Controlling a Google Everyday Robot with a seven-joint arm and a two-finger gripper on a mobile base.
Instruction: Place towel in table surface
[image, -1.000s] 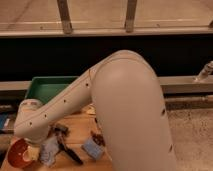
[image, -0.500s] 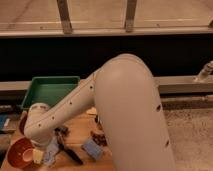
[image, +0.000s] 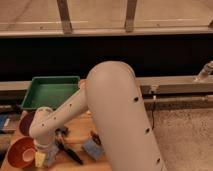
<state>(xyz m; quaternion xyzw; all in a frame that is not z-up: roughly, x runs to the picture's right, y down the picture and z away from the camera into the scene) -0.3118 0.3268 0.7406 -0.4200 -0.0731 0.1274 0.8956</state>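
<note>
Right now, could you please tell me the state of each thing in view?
Gripper: down at the table's front left, beside the orange bowl.
Green tray: upright, looks empty.
Orange bowl: upright, looks empty.
Dark bowl: upright, partly hidden by the arm.
Blue block: lying flat on the table.
Towel: not clearly identifiable.

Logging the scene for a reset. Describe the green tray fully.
The green tray is a shallow rectangular bin, plastic by its look, with raised walls and a flared rim. It lies flat at the table's back left. The arm overlaps its right front corner in view; contact cannot be told. The gripper hangs low nearer the camera, apart from it.
</note>
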